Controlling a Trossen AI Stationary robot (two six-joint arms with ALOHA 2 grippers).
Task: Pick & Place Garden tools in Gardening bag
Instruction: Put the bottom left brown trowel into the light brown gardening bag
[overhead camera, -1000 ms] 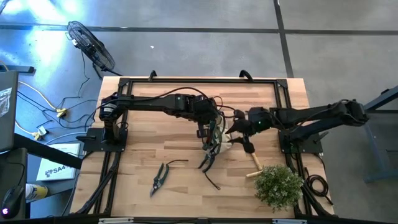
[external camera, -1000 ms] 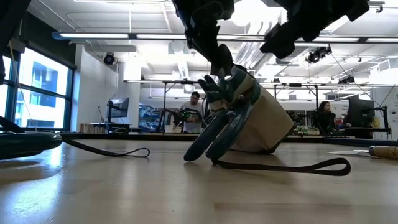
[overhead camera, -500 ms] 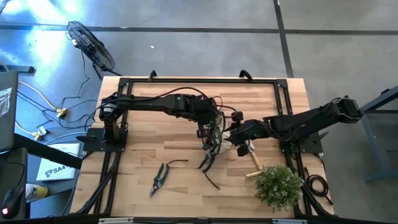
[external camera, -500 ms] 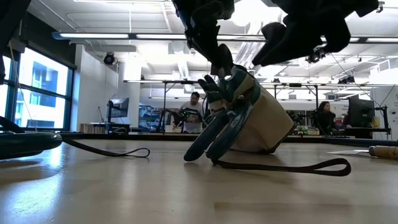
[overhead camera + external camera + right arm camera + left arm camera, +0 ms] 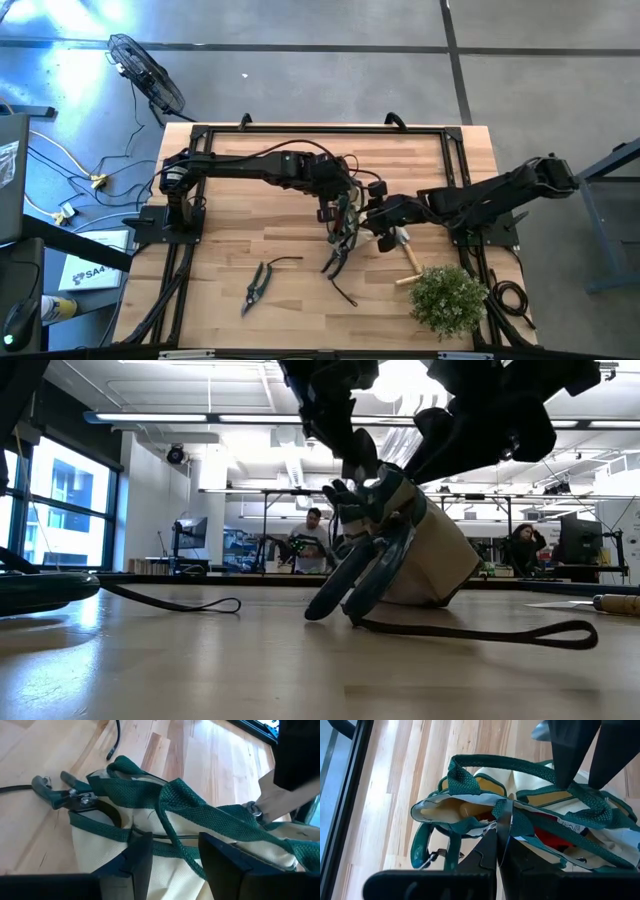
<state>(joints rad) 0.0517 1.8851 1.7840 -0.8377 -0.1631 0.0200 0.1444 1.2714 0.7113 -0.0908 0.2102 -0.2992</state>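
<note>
Left gripper point(image 5: 500, 851) pinched shut on the bag point(image 5: 470, 810) rim, holding the mouth up. Right gripper point(image 5: 172, 851) part open, fingers straddling a green strap point(image 5: 200, 820), grip unclear. Bag contents mostly hidden; something red point(image 5: 555, 837) shows inside. Bag sits mid-table, tipped, mouth facing the left arm. Both arms reach inward, meeting at the bag. Shears point(image 5: 255, 288) lie apart on the table point(image 5: 230, 240).

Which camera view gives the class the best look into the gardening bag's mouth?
The left wrist view: the gardening bag gapes toward it, showing a pale handle and something red inside. The right wrist view shows mostly outer fabric and green straps, the low view its tilted side, and the high view has it mostly hidden under both arms.
</note>
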